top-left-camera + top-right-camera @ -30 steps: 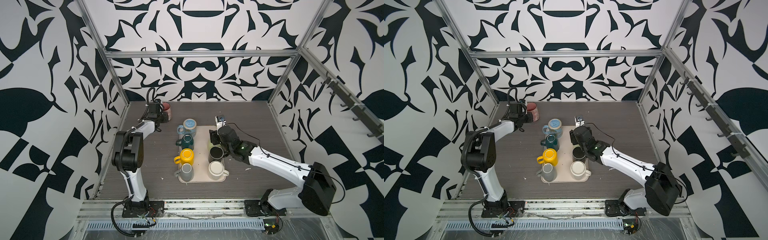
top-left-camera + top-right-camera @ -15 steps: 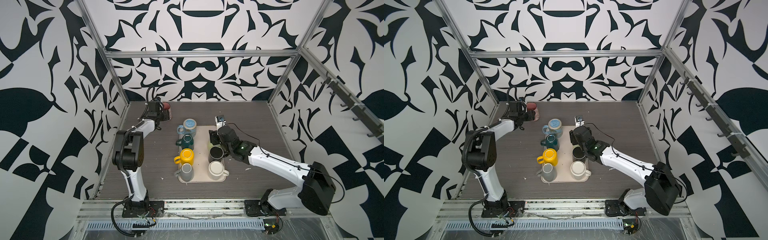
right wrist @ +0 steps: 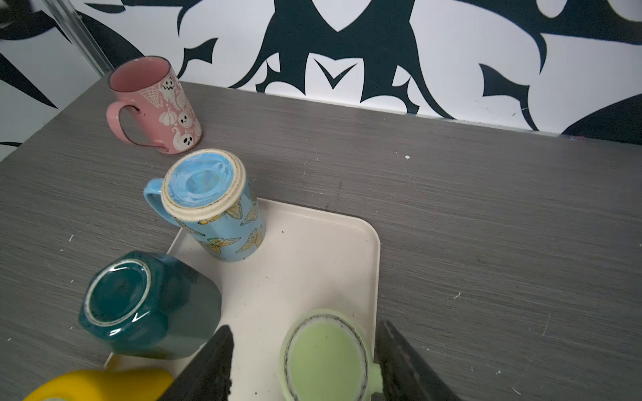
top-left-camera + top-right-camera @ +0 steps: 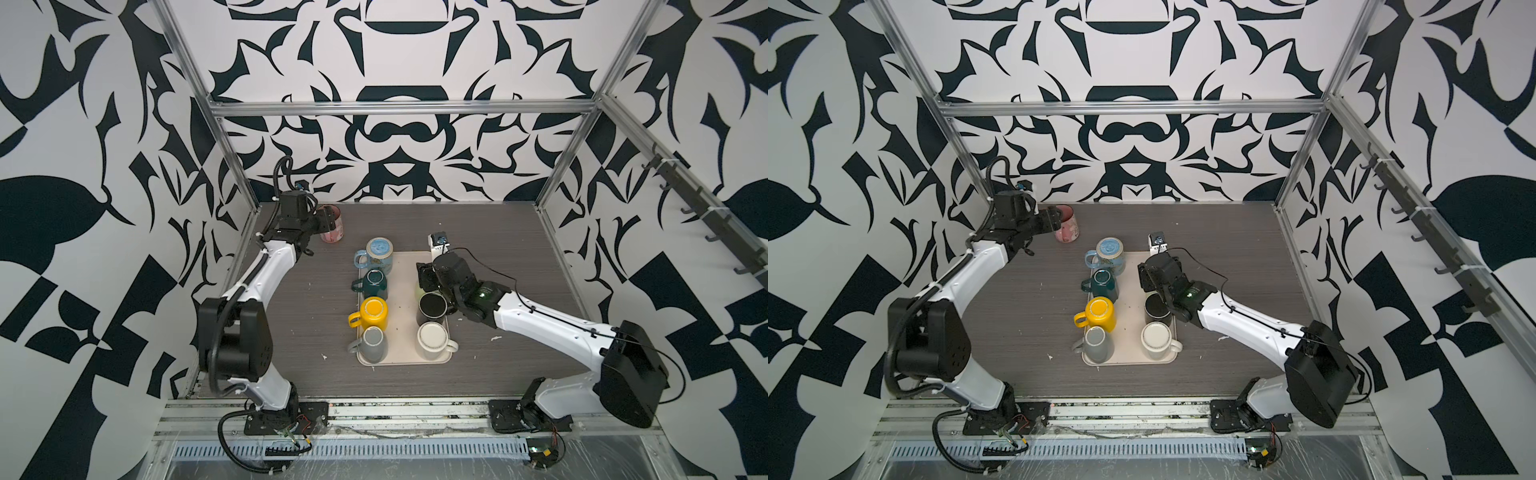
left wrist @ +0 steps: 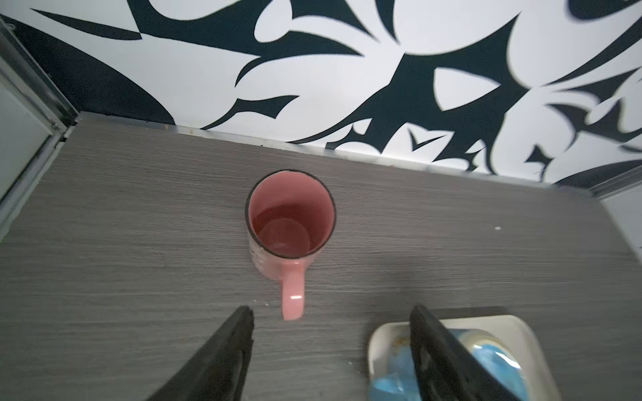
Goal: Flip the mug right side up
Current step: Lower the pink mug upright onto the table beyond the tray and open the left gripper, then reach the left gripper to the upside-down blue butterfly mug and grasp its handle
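At back-left corner: pink ghost-print mug (image 5: 290,222) upright; left pincer (image 5: 330,309) open, right pincer (image 3: 305,326) open.

Top cams high, front, angled down; wrist cams close, share tray (image 3: 305,250).

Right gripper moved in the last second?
No. The right gripper still hangs open over the green mug, same place against the tray in both top views.
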You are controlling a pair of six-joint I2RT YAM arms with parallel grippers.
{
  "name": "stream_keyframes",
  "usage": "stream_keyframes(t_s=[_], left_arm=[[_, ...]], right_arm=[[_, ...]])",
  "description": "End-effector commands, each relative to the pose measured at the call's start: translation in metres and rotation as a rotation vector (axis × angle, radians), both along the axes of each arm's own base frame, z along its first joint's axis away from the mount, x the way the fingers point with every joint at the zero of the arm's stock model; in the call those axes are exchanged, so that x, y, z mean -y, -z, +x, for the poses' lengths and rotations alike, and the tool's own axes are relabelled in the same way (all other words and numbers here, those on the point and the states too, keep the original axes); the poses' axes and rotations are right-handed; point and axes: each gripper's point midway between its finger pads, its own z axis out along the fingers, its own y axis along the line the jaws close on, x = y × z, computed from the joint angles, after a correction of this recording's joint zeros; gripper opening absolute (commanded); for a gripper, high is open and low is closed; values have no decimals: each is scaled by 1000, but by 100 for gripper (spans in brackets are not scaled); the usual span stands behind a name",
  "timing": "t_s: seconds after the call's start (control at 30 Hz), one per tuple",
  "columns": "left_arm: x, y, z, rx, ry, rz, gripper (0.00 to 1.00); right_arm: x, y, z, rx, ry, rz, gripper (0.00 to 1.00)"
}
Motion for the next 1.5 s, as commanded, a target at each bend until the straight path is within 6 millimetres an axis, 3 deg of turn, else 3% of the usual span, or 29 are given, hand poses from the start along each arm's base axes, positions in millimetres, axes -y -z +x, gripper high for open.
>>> stream_keyframes(t_s=[0.0,0.27,0.3,0.47,0.7,0.9,1.2,1.47], left_arm=[[8,6,-37,-149,-42,-211,73],[12,-22,-83,-224,-205,-610,71],[9,-33,-91,-208,-225,-654,71],[4,-36,-101,-225,-355,-884,68],[0,-10,-107,-347,-565,-1122,64],[13,21,-102,-439,-700,-1243,57],[61,65,-80,-652,-708,-1356,54],[66,83,-76,-663,-767,-1355,54]], right_arm=[[0,-22,5,7,31,45,67],[3,-34,-3,0,38,110,67],[2,-35,-4,-3,33,116,67],[3,-39,-7,-11,30,125,67],[10,-46,-8,-18,55,108,67],[14,-52,-10,-26,64,95,67],[16,-44,-8,-59,79,100,67],[19,-48,-6,-71,83,91,67]])
